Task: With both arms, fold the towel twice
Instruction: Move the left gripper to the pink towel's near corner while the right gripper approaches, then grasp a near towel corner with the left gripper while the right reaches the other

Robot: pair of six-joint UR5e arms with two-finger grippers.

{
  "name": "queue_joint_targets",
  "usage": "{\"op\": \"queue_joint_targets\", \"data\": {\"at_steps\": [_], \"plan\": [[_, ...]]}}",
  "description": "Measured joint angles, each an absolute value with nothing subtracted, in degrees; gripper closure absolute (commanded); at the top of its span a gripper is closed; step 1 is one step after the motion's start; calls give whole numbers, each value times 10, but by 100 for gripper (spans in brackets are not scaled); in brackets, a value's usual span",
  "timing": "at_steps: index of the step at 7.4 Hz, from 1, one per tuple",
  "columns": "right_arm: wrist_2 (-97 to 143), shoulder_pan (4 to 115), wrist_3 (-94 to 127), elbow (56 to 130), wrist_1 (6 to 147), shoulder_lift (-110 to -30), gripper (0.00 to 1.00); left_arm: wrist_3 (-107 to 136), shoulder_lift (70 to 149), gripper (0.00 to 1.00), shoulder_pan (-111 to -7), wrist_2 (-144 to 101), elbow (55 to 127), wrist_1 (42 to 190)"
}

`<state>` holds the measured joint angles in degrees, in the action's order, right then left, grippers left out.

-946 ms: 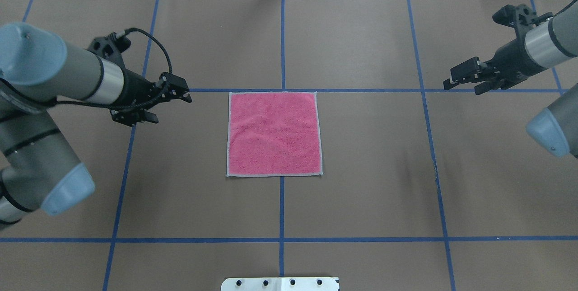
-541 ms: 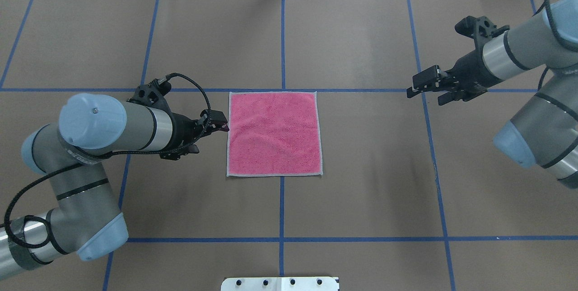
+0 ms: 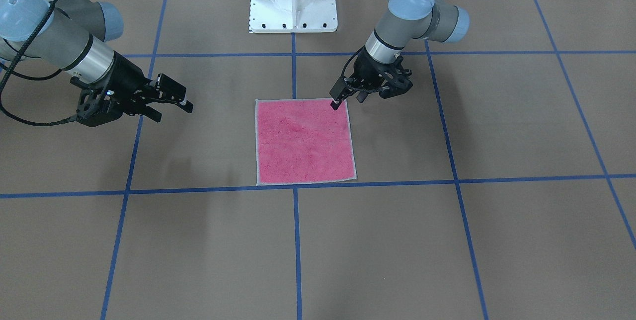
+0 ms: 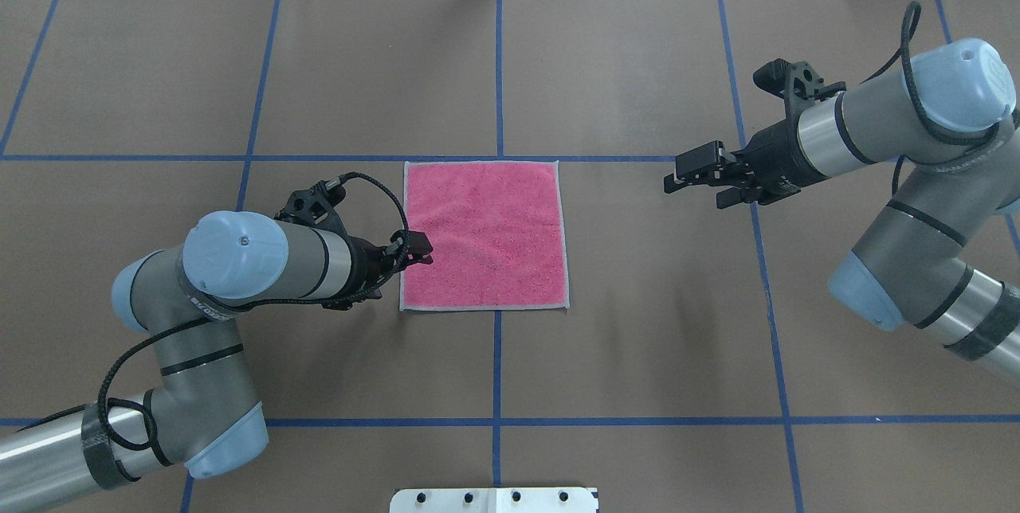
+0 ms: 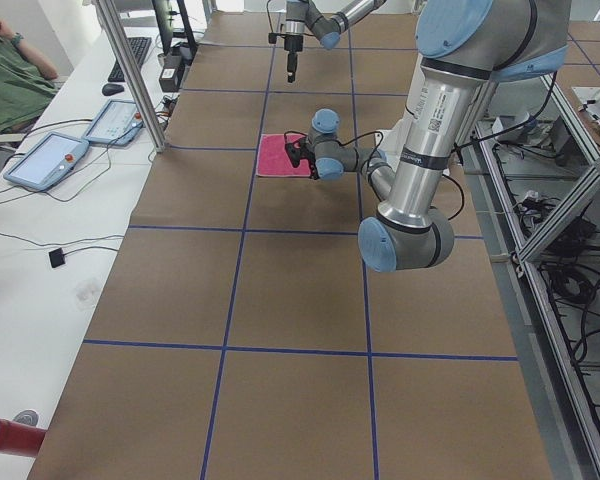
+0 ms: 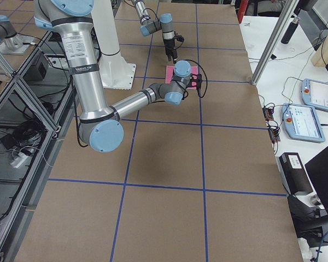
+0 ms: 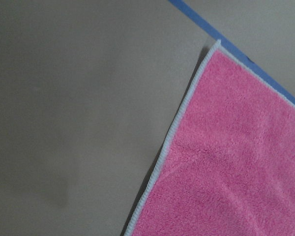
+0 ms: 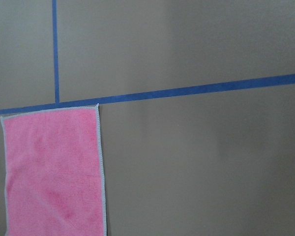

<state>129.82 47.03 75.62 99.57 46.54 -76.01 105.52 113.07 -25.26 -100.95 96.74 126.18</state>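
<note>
Towel position: the towel (image 4: 484, 236) lies flat and unfolded on the desk (image 4: 637, 338), at the centre of the overhead frame, pink face up, with the pale stitched edge visible on all four sides. Its upper edge runs just below a horizontal blue tape line (image 4: 621, 158). In the front-facing view its lower edge sits just above that line.

Left gripper (image 4: 410, 270): located at the towel's left edge, in the lower half of that edge, in the overhead frame. In the front-facing view it appears at the towel's upper right corner. The fingers (image 3: 335, 105) are spread and grasp nothing. Whether they touch the cloth cannot be told. The left wrist view shows one towel corner and its pale edge in the right half of the frame.

Right gripper (image 4: 695, 193): located right of centre in the overhead frame, well apart from the towel, above the bare desk. Its fingers (image 3: 174, 92) are released and hold nothing. The right wrist view shows the towel in the lower left of the frame.
</note>
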Motion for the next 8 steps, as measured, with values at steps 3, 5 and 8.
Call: {"op": "queue_joint_targets", "data": {"at_steps": [3,5,8], "plan": [[1298,468,761,999,463,-758,0,1056,1132,1,-238,-1004,963,1268],[1299,468,761,999,463,-758,0,1055,1132,15,-228,-1004,961,1268],[1299,468,761,998,454,-758,0,1056,1133,38,-222,-1005,960,1268]]}}
